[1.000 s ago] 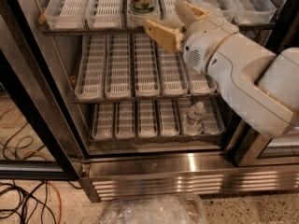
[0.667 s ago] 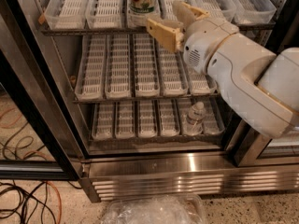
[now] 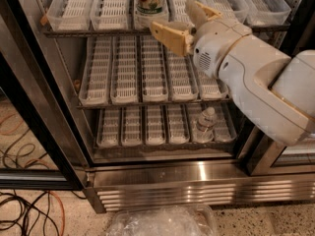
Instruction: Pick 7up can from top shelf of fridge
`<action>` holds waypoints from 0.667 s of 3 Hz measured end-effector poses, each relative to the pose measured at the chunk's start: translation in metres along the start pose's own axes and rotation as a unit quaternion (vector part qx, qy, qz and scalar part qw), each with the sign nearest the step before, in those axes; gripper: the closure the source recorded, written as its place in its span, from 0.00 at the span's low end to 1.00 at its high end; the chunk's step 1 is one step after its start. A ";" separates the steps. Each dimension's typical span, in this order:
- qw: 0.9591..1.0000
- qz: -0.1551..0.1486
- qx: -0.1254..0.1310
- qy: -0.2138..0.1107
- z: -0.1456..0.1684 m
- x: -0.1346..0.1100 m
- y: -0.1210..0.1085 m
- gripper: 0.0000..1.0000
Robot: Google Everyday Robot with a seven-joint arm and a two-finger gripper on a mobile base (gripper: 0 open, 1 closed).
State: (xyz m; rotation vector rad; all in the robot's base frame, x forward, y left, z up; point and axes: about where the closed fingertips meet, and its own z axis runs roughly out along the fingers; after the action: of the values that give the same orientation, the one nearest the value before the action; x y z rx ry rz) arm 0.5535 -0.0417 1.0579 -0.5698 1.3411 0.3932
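Against the earlier view nothing had visibly shifted. The white-and-green aluminium 7up can (image 3: 150, 1) stood in the same slotted white plastic lane of the top shelf (image 3: 74, 6) in the stainless steel fridge (image 3: 197, 173), its upper part cut off by the frame edge. Just right of it hung the tan two-finger gripper (image 3: 171, 16), fingers apart, one tip under the can's base. Whether it touched the can could not be judged. The white arm (image 3: 256, 77) hid the middle rack's right-hand lanes. Below it, a clear plastic water bottle (image 3: 204, 124) stood on the lowest rack.
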 end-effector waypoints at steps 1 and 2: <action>1.000 -0.001 0.000 0.000 0.000 0.000 0.001 0.38; 1.000 -0.003 -0.002 0.001 0.003 -0.001 0.002 0.33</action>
State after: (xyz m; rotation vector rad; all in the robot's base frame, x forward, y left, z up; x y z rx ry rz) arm 0.5542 -0.0380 1.0589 -0.5779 1.3405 0.3904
